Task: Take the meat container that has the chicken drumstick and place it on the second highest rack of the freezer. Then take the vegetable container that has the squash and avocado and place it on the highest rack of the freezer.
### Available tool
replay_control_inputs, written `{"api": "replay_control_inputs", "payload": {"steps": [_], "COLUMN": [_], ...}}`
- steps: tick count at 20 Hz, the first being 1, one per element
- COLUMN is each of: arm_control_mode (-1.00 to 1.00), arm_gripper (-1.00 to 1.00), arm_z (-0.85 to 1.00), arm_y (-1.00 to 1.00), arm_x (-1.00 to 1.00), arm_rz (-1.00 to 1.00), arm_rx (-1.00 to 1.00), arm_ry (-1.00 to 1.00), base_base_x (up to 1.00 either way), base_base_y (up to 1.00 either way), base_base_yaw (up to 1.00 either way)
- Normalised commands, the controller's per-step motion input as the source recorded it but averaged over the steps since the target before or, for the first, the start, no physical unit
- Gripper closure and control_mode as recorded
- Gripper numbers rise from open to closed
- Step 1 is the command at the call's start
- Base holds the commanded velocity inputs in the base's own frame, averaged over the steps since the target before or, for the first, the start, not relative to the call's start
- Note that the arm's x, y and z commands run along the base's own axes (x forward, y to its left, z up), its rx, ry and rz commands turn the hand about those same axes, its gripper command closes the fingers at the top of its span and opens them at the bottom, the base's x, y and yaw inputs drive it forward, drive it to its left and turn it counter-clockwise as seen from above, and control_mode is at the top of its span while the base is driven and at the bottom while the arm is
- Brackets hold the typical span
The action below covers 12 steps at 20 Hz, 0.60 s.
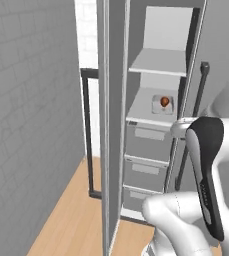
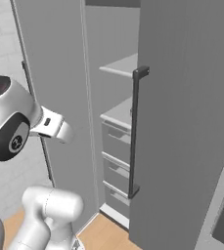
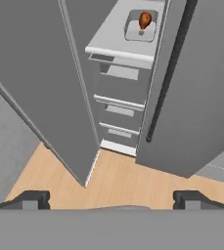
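Drumstick (image 3: 145, 20) tray already sits on the lower open shelf (image 1: 141, 111), at the top of the hand view. Near the bottom edge, the gripper (image 3: 111, 199) has wide, empty jaws. Next, I think, back away from the freezer (image 1: 158, 100) gently and find the squash tray.

Chicken drumstick (image 1: 164, 102) on second highest rack (image 1: 141, 111), above drawers (image 1: 147, 141).

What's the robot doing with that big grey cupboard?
That is a freezer with its door open. A small tray holding a chicken drumstick already sits on the lower of the two open shelves, just above the drawers. The top shelf has nothing on it yet. The robot's pincer is open, holds nothing, and hangs back from the freezer, above the wooden floor.
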Motion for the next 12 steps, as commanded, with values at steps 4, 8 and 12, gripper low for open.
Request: {"api": "replay_control_inputs", "payload": {"steps": [4,8,12], "arm_control_mode": [1.0,1.0,1.0], "arm_gripper": [-1.0,-1.0,-1.0], "arm_z": [0.0,0.0,0.0], "arm_y": [0.0,0.0,0.0], "arm_x": [0.0,0.0,0.0], "arm_rz": [0.0,0.0,0.0], "arm_rx": [0.0,0.0,0.0], "arm_ry": [0.0,0.0,0.0], "base_base_x": [-0.78,-0.18,0.0], "base_base_y": [-0.76,-1.0,-1.0], "base_base_yaw": [-0.04,-0.03,-0.06]}}
